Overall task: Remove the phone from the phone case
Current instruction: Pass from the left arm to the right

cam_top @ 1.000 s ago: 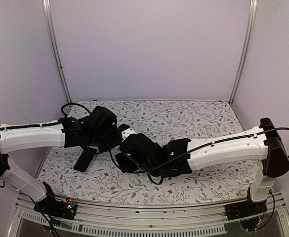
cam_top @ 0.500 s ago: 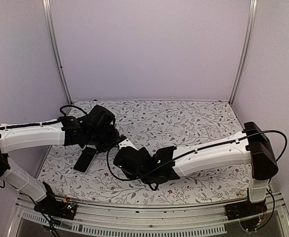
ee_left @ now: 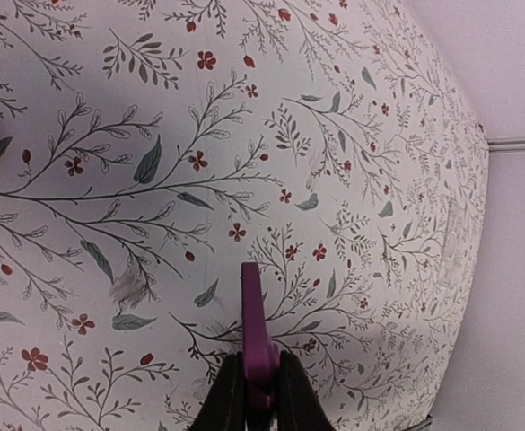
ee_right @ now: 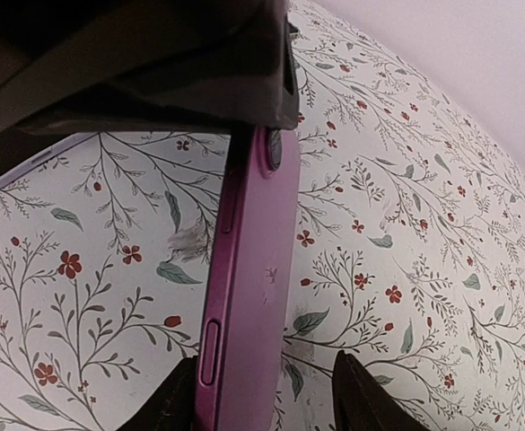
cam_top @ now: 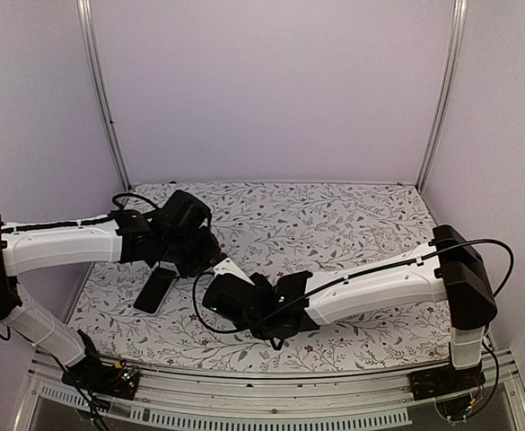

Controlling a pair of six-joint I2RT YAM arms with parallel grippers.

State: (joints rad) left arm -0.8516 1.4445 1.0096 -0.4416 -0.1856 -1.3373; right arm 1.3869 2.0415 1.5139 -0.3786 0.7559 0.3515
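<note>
Phone or case, magenta, buttons showing, hangs edge-on over the floral cloth, pinched tight at one end by left gripper; cannot tell whether it is a case alone or a phone, with or without the case on it. Right gripper straddles the free end, jaws part-open, one finger nearer. Risk: uneven closing twists it from the pinch.

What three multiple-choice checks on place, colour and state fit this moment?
1. The magenta item is: A lying flat, untouched; B gripped by the left end effector, flanked by the right end effector; C at the far right corner.
2. The phone lying on the mat is: A white; B red; C black.
3. The left end effector is: A wide open; B shut on the magenta item; C out of view.
Answers: B, the right wrist view shows both around it; C, it looks dark from above; B, its fingers pinch the thin edge.
</note>
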